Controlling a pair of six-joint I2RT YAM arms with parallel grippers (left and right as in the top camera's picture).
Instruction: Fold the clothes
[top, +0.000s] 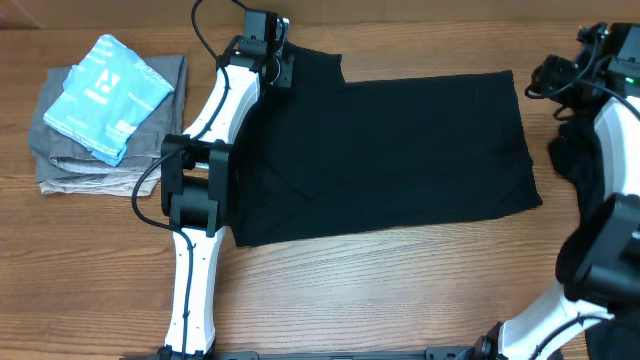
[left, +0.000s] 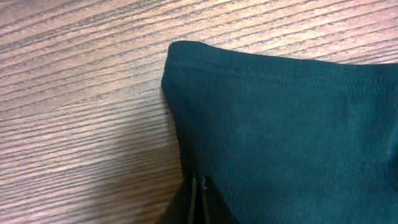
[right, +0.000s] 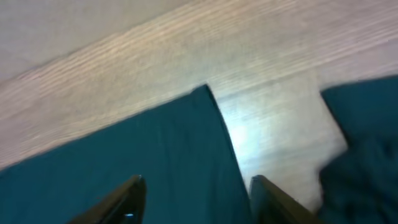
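Black shirt (top: 390, 150) lies spread flat across the middle of the wooden surface (top: 400, 290), its long side running left to right. One short sleeve juts out at the far-left corner.

Left gripper (top: 280, 68) sits at that sleeve. In the left wrist view its fingers (left: 198, 190) are pressed tight together right at the hem of the shirt (left: 280, 124). They seem to have the cloth's edge nipped between them, though the dark tips blend into the fabric and the hold is hard to make out. The sleeve corner rests on the wood beyond the tips.

Right gripper (top: 545, 78) is at the shirt's far-right corner. The right wrist view is blurred, but the gripper (right: 199, 199) plainly has its two fingers spread apart. The shirt's right edge (right: 155, 162) runs between them, and neither finger is seen pressing on it.

Just right of the shirt, across a strip of bare wood, is a crumpled black heap (top: 572, 155) of similar cloth, partly under the right arm. It also shows at the right edge of the right wrist view (right: 367, 149).

At the far left of the surface, well apart from the shirt, a grey stack (top: 70, 165) of folded garments carries a light-blue plastic packet with white print on top.
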